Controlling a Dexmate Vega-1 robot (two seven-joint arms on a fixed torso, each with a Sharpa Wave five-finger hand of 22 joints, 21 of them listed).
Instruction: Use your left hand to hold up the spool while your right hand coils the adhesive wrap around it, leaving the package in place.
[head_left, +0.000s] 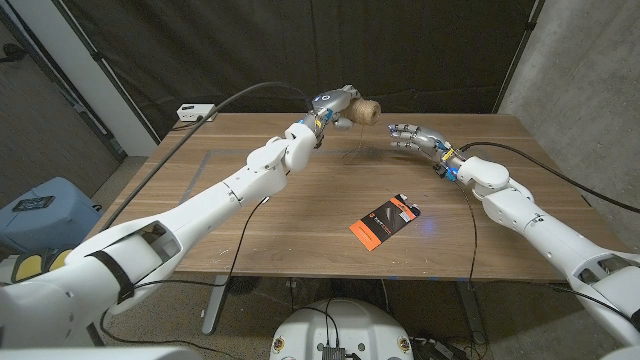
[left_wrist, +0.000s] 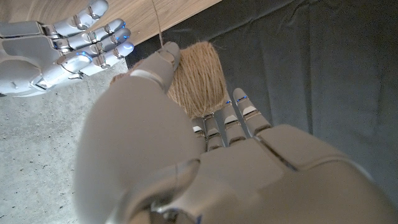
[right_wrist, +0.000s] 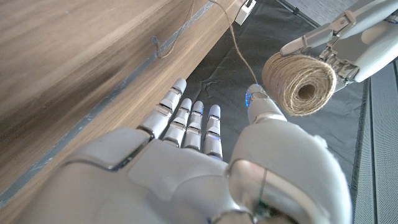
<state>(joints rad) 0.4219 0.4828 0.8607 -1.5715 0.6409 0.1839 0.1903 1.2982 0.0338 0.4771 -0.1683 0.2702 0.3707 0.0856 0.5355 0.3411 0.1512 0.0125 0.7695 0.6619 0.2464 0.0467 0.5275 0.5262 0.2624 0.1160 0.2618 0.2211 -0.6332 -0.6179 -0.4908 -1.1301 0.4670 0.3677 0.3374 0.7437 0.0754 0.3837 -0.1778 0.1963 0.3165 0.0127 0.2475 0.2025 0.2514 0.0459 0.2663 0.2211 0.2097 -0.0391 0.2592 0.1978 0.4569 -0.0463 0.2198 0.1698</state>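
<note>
Jute-brown, the spool (head_left: 366, 112) is hanging above the table's far edge — my left hand (head_left: 338, 104) is gripping it. My right hand (head_left: 410, 137) is hovering just beside it, empty and spread (loose strand (right_wrist: 239, 43) dangling between us), spool's axis pointing toward it.

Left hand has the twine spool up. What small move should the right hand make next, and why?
Probably ease the right hand toward the thin loose strand hanging from the tan twine spool and pinch it. That hand is open and holds nothing, while the left hand grips the spool above the wooden table. The orange-and-black package lies apart, needing no touch.
</note>
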